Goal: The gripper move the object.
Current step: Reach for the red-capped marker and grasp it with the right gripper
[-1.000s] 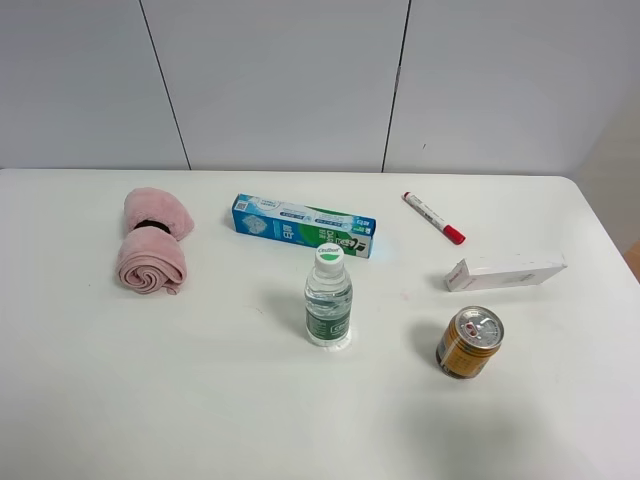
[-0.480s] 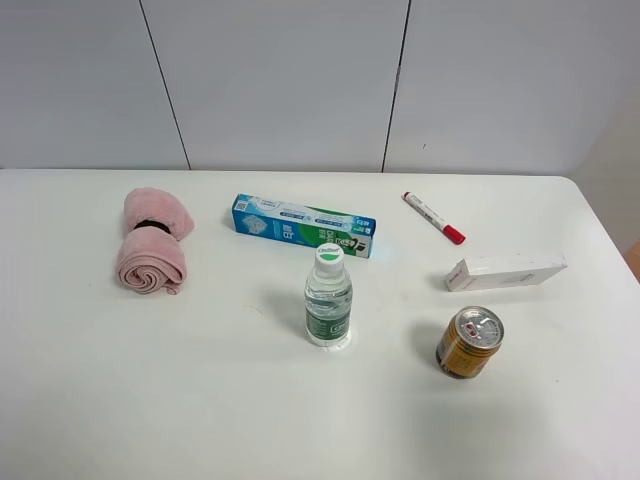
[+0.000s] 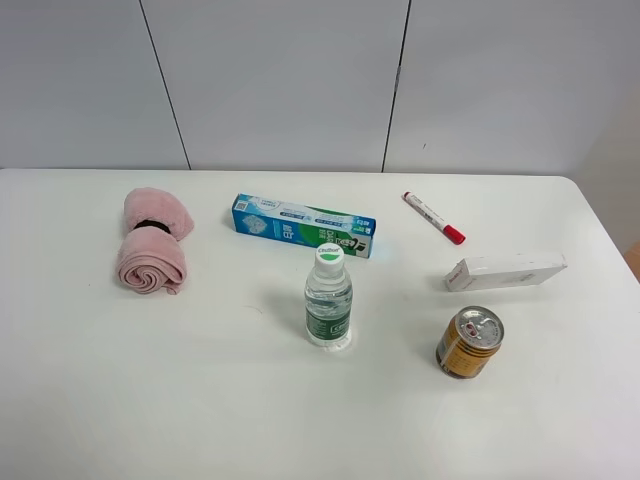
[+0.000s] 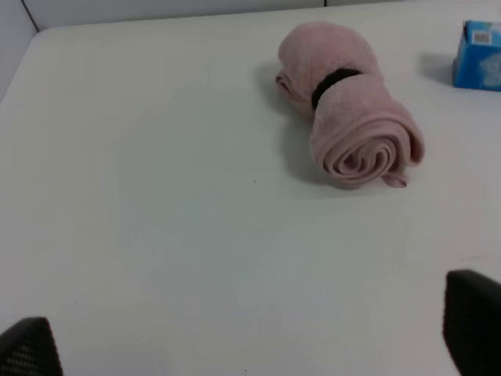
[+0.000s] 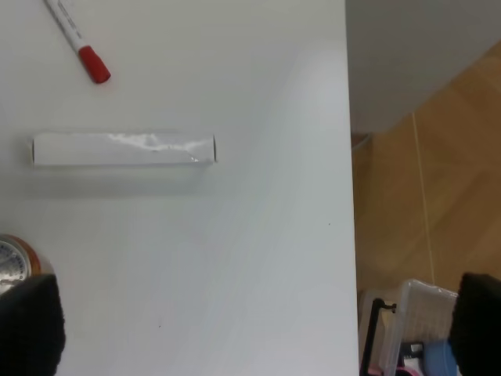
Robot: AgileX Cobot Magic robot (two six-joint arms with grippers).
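The white marker pen with a red cap [image 3: 433,217] lies at the back right of the table, cap pointing to the front right. It also shows in the right wrist view [image 5: 78,39], beyond the white box. My right gripper [image 5: 250,329] is open and empty above the table's right edge, well short of the pen. My left gripper [image 4: 250,345] is open and empty over bare table near the pink towel. Neither arm shows in the exterior high view.
A white rectangular box [image 3: 505,271] lies just in front of the pen, and a gold can [image 3: 469,341] stands nearer the front. A water bottle [image 3: 328,297] stands mid-table, with a toothpaste box [image 3: 304,225] behind it. A rolled pink towel [image 3: 152,240] lies at the left.
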